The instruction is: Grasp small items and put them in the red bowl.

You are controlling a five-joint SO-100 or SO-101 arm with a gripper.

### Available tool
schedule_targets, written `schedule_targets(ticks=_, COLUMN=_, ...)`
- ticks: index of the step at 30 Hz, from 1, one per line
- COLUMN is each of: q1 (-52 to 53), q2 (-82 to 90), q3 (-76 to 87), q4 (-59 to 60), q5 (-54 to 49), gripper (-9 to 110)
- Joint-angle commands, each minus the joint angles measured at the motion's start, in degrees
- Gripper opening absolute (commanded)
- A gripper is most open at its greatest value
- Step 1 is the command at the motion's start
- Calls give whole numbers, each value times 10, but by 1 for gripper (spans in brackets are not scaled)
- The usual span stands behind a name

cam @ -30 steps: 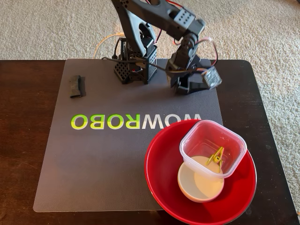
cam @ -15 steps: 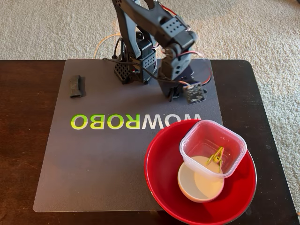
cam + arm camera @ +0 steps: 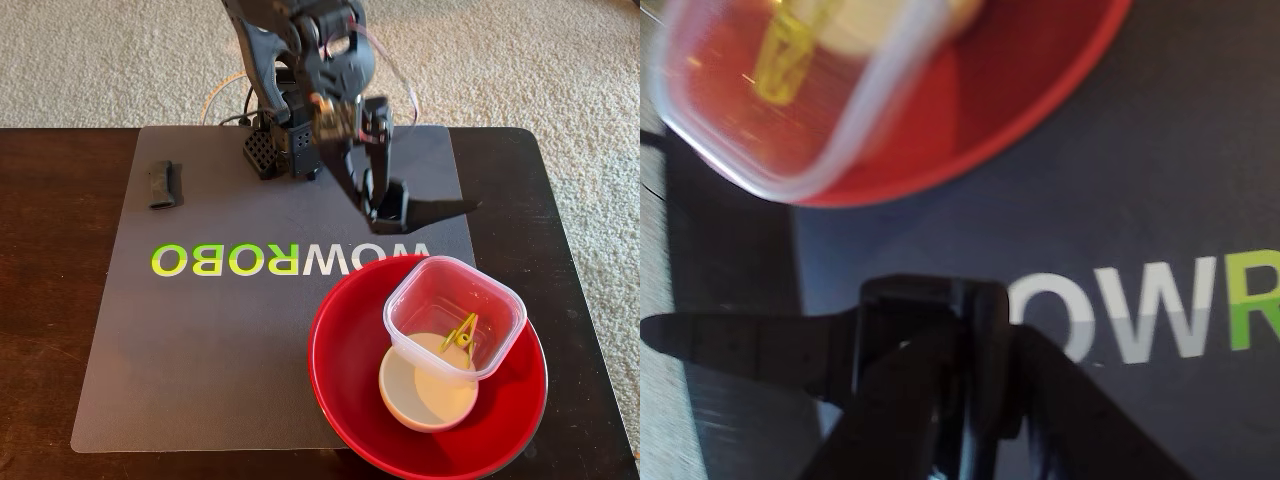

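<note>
The large red bowl (image 3: 338, 372) sits at the mat's front right. Inside it are a small white bowl (image 3: 425, 395) and a clear square tub (image 3: 455, 305) leaning on it, with a yellow clip (image 3: 461, 332) in the tub. My gripper (image 3: 378, 207) points down at the mat just behind the bowl, open and empty, and its black wedge-shaped jaw sticks out to the right. The wrist view shows nothing between my gripper (image 3: 970, 345) fingers, with the bowl (image 3: 1020, 90), tub (image 3: 840, 140) and clip (image 3: 785, 55) beyond. A short black curved piece (image 3: 165, 185) lies at the mat's far left.
A grey mat (image 3: 200, 340) with WOWROBO lettering covers a dark wooden table (image 3: 50, 300). The arm's base (image 3: 285, 145) stands at the mat's back edge. Carpet lies beyond the table.
The arm swung left and the wrist rotated. The camera housing has turned away from the right side, and the gripper's open jaw now points right.
</note>
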Motion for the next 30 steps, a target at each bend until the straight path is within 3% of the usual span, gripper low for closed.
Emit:
schedule_targets(ticks=1, q1=9, q2=11, q3=-62, q4=-25, q5=-38, gripper=0)
schedule_targets(ticks=4, q1=14, q2=-56, q3=-124, q4=-65, q5=-77, gripper=0)
schedule_targets(ticks=14, q1=28, q2=-512, q3=-513, q4=-72, q5=-135, gripper=0)
schedule_targets(ticks=18, q1=43, q2=-613, q3=-555, q4=-76, q5=-142, gripper=0)
schedule_targets(ticks=21, q1=57, q2=-650, q3=-553, q4=-76, q5=-139, gripper=2)
schedule_targets(ticks=25, q1=83, q2=-642, q3=-540, q4=-70, q5=-147, gripper=22)
schedule_targets(ticks=30, q1=105, q2=-536, q3=-517, q4=-36, q5=-179, gripper=31)
